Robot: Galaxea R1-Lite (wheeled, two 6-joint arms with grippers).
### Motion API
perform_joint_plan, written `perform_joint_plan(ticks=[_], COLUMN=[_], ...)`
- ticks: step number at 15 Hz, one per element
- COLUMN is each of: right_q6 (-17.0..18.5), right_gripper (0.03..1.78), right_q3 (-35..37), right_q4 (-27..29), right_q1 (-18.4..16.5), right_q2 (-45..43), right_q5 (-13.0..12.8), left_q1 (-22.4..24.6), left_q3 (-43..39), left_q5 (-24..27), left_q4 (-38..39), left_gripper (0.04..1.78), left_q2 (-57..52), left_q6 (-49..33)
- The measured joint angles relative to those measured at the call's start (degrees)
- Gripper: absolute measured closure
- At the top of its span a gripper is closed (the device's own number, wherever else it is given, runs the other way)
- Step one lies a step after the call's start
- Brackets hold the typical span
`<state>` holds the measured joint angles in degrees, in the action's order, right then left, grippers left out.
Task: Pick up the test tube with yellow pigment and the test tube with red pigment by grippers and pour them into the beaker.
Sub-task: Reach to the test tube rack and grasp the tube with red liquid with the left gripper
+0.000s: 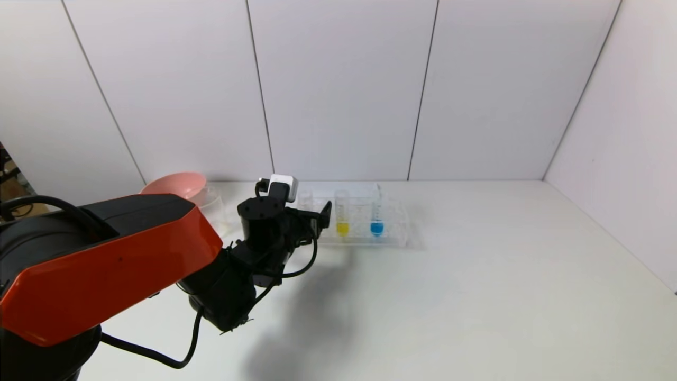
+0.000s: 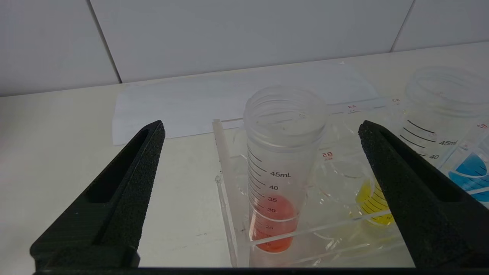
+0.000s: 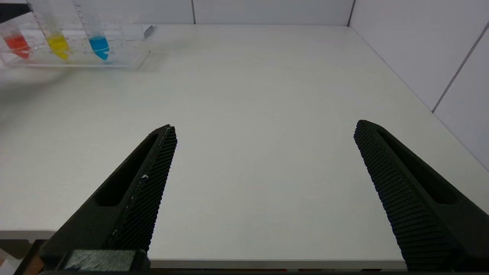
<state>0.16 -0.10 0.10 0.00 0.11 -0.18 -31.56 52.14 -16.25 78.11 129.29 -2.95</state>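
The test tube with red pigment [image 2: 282, 168] stands upright in the end slot of a clear rack [image 2: 225, 183]. My left gripper [image 2: 261, 126] is open, its fingers on either side of the tube and not touching it. In the head view this gripper [image 1: 323, 214] hides the red tube. Two slots along stands the test tube with yellow pigment [image 1: 342, 218], also seen in the left wrist view [image 2: 372, 206]. The clear beaker [image 1: 216, 206] shows faintly beside the pink bowl, partly behind my left arm. My right gripper [image 3: 263, 128] hangs open and empty over the table's front edge.
A blue-tipped tube [image 1: 376, 222] stands in the rack beside the yellow one. A pink bowl [image 1: 177, 185] sits at the back left. White paper [image 2: 172, 110] lies under and behind the rack. The white wall runs close behind everything.
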Motion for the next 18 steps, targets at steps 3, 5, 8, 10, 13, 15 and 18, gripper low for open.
perform_joint_plan(ticks=[3, 5, 8, 10, 13, 15, 18], right_q6=[0.00, 0.00, 0.02, 0.02, 0.02, 0.02, 0.02], right_gripper=[0.11, 0.11, 0.11, 0.11, 0.11, 0.11, 0.11], right_q3=[0.00, 0.00, 0.00, 0.00, 0.00, 0.00, 0.00], right_q4=[0.00, 0.00, 0.00, 0.00, 0.00, 0.00, 0.00], right_q1=[0.00, 0.00, 0.00, 0.00, 0.00, 0.00, 0.00], right_q2=[0.00, 0.00, 0.00, 0.00, 0.00, 0.00, 0.00], right_q5=[0.00, 0.00, -0.02, 0.00, 0.00, -0.02, 0.00], left_q1=[-0.11, -0.16, -0.16, -0.16, -0.10, -0.13, -0.40], left_q3=[0.30, 0.43, 0.43, 0.52, 1.22, 1.39, 1.46], left_q5=[0.00, 0.02, -0.06, -0.45, -1.83, -1.83, -1.77], left_q4=[-0.07, -0.02, -0.02, -0.02, -0.68, -2.63, -2.72], left_gripper=[0.05, 0.05, 0.05, 0.05, 0.23, 0.46, 1.02], left_q2=[0.45, 0.69, 0.83, 0.87, 0.87, 0.87, 0.76], left_q6=[0.00, 0.00, -0.02, 0.01, 0.17, 0.17, 0.21])
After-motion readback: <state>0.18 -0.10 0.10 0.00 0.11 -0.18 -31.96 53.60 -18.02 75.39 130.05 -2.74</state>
